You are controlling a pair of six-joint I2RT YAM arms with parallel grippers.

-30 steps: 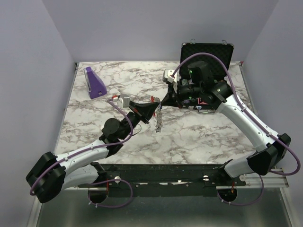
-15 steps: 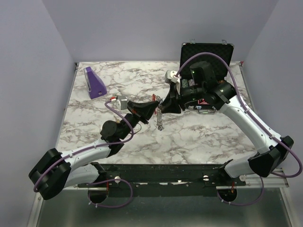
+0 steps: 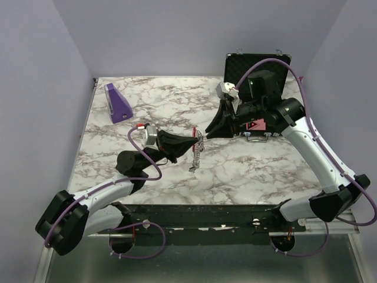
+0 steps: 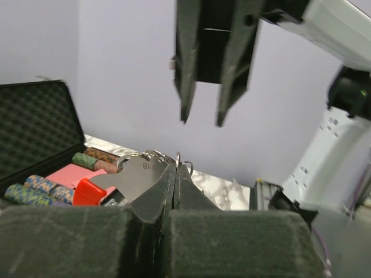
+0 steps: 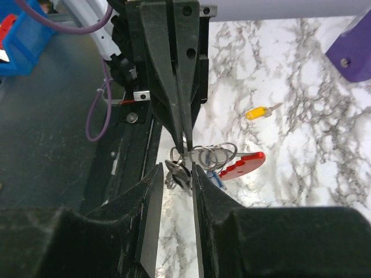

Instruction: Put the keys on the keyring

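Observation:
My left gripper [image 3: 192,143] is shut on a wire ring of the keyring [image 3: 197,140] and holds it above the table. Several keys [image 3: 194,160] hang below it. In the left wrist view the closed jaws pinch a ring [image 4: 177,161], with a silver tag [image 4: 136,174] and the red clip [image 4: 87,191] to the left. My right gripper [image 3: 209,132] is open, just above and right of the keyring. In the right wrist view its open fingers [image 5: 152,194] frame the key bunch [image 5: 178,172], rings [image 5: 215,154] and red clip [image 5: 242,164]. A yellow-headed key [image 5: 257,113] lies loose on the marble.
An open black case [image 3: 258,63] with poker chips [image 4: 36,189] stands at the back right. A purple wedge block [image 3: 118,104] sits at the back left, also in the right wrist view [image 5: 355,47]. The black base rail [image 3: 200,213] runs along the near edge.
My right gripper has lifted and drawn back to the right, away from the keyring. My left gripper has carried the keyring slightly nearer.

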